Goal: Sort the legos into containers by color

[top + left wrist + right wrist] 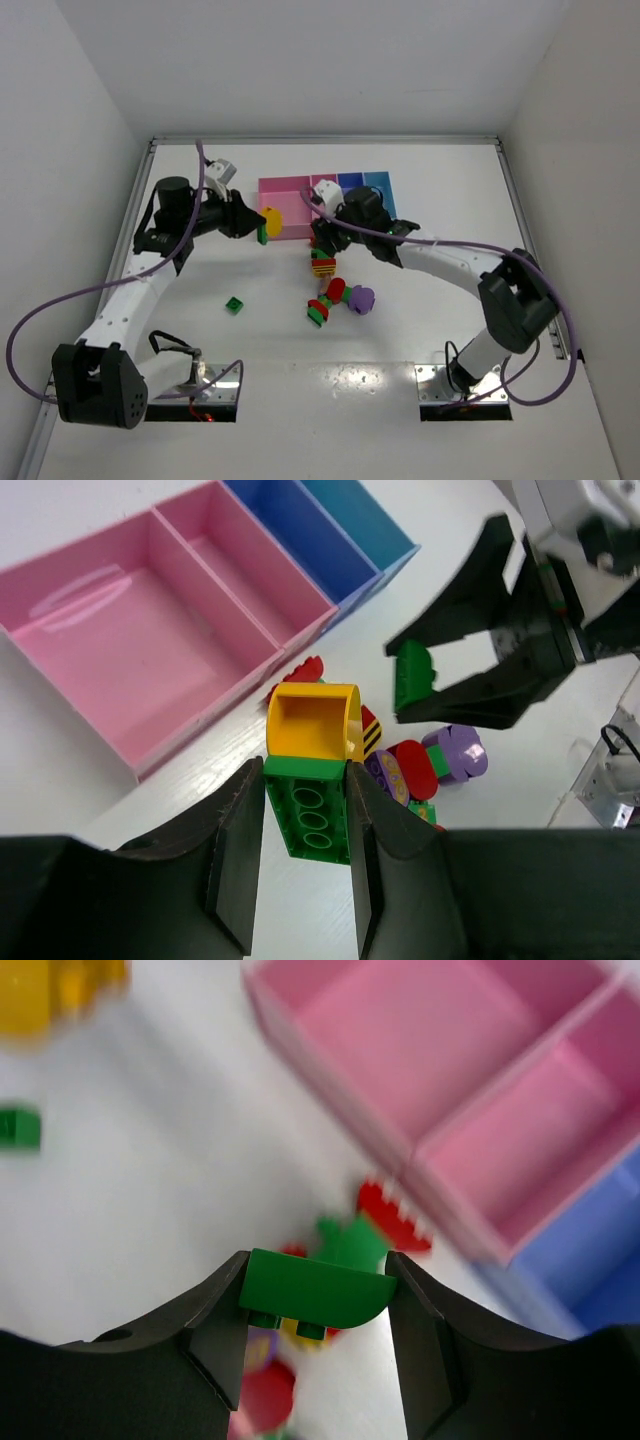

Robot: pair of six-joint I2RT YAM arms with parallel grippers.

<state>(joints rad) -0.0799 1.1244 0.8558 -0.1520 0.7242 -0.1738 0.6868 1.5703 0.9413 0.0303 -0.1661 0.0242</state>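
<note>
left gripper [303, 785] had green brick [308, 825] pinched, long axis 6-to-12 along fingers, yellow piece [312, 720] stuck on far end; wide pink bin [130, 650] sat close at 10 o'clock; right gripper [315, 1282] clamped curved green brick [318, 1288], narrow pink bin [520, 1140] at 2 o'clock

A white bench [420, 180] filled the floor of a plain white enclosure. A far wall [320, 60], a left wall [60, 150] and a right wall [590, 120] closed it in on three sides. A thin metal rail [330, 140] ran along the bench's far edge where it met the far wall. A similar strip [525, 230] lined the right side and another [40, 425] the left. Toward the near edge the surface turned glossy, a bright patch [330, 380] catching the overhead light. Seen close from the left, the benchtop [60, 520] looked matte and faintly streaked; from the right it [150, 1140] was blurred.
</note>
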